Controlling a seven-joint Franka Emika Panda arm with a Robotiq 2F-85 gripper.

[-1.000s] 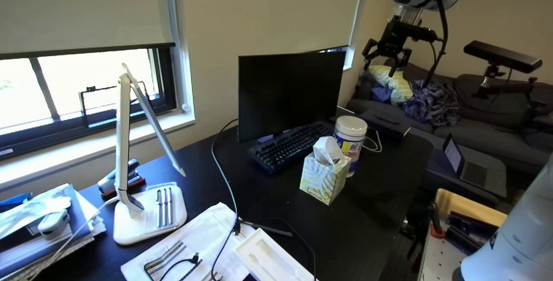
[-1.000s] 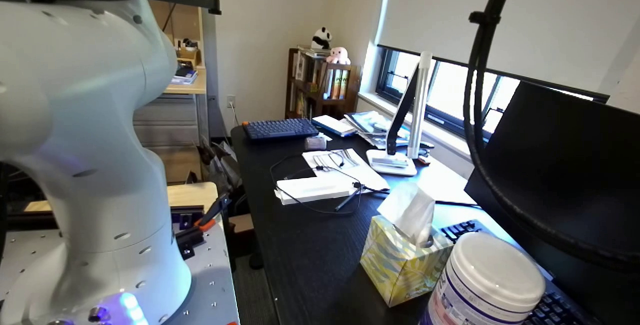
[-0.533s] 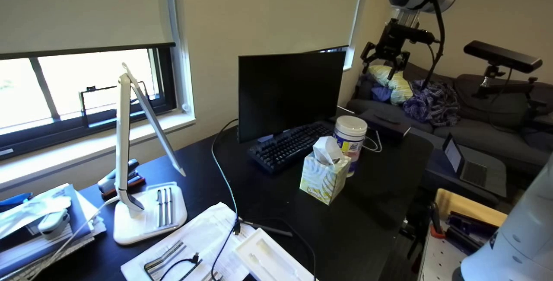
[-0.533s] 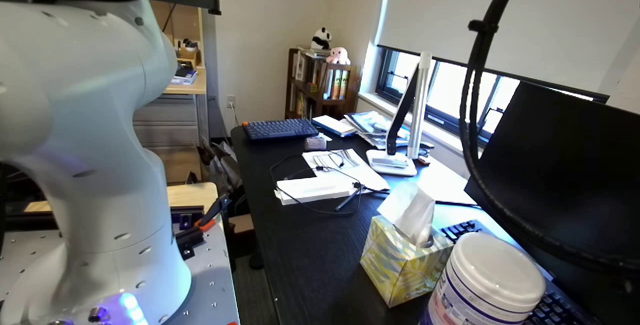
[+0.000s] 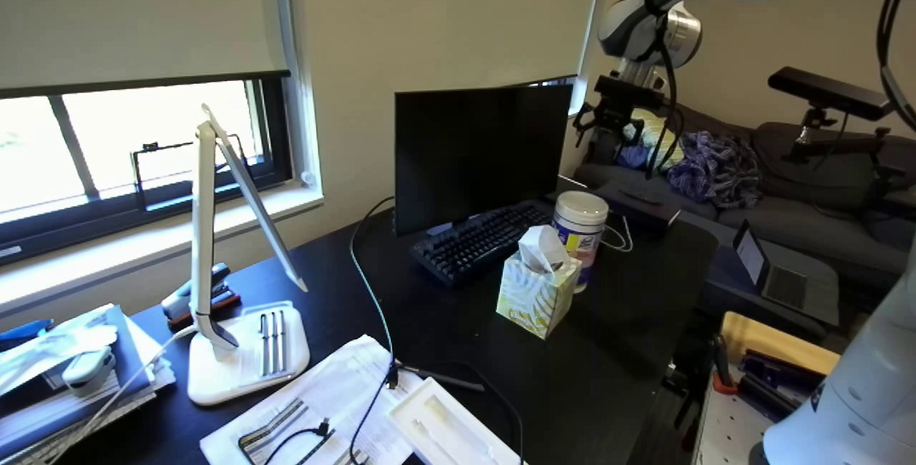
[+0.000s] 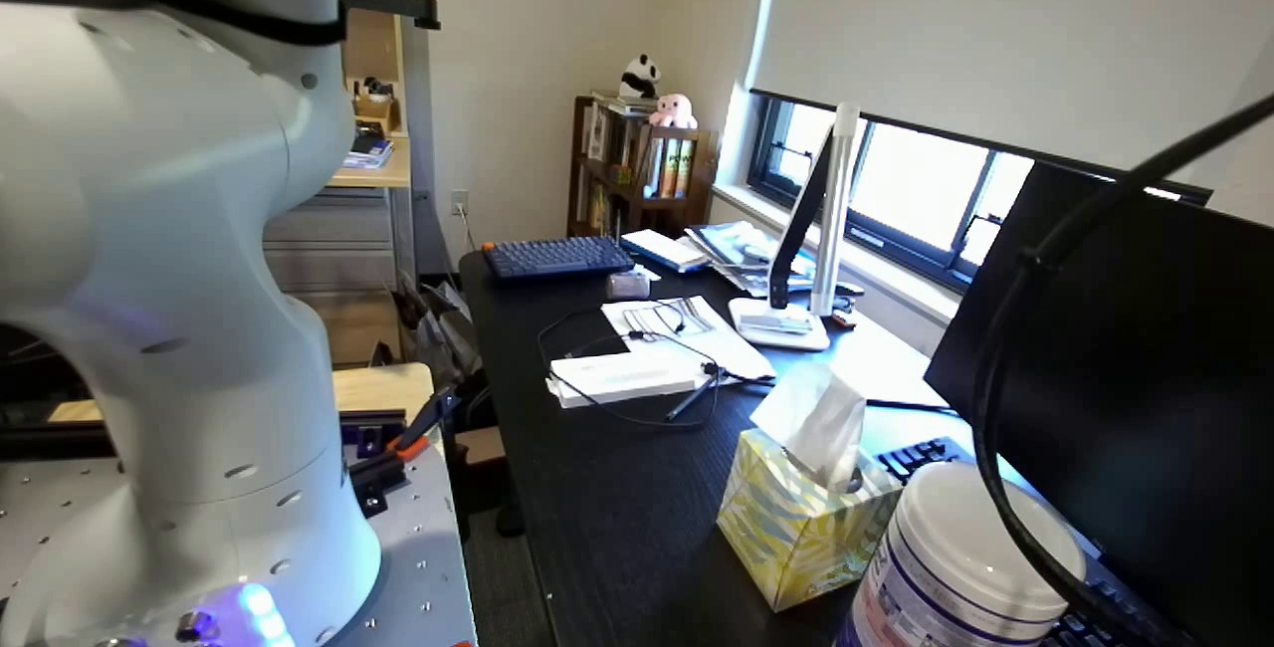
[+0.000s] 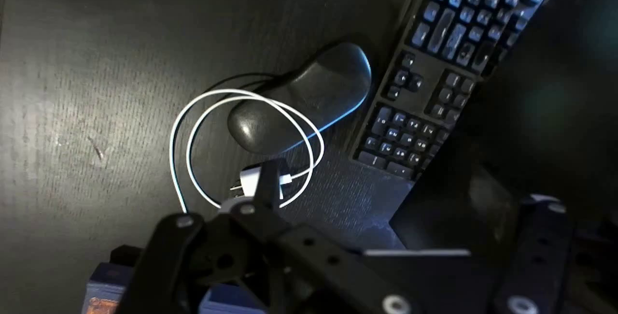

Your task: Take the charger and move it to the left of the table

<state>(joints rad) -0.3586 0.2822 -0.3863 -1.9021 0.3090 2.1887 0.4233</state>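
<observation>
Charger: The charger (image 7: 249, 181), a white plug with a thin white cord (image 7: 259, 97), lies on the black table (image 5: 587, 365). In the wrist view its prongs point toward the left edge; a finger hides part of the plug.
Cord lay: Loose loops, crossing over one end of a dark, rounded mouse (image 7: 301, 104); the lower run is hidden behind the gripper (image 5: 608, 136). In an exterior view, white cord shows just beyond the lidded tub (image 5: 585, 236).
Gripper: Points downward, well above the tabletop; its fingers (image 7: 270, 186) stand apart, a wide gap between them.
Keyboard: A black keyboard (image 5: 479, 240) lies before the monitor (image 5: 483, 161); its number-pad end is near the charger.
Tissue box: The patterned tissue box (image 5: 537, 293) stands upright beside the tub, a tissue raised from its top. Contact between the two cannot be told.
Lamp: The white desk lamp (image 5: 203, 229) stands on the table near the window (image 5: 43, 154).
Papers: Loose sheets (image 5: 336, 372) lie partly under a white box (image 6: 617, 375), with dark cables across them.
Second keyboard: A blue-grey keyboard (image 6: 557, 257) lies at the far end of the table in an exterior view.
Arm: The white arm (image 6: 179, 309) rises beside the table; a blue light shows at its base.
</observation>
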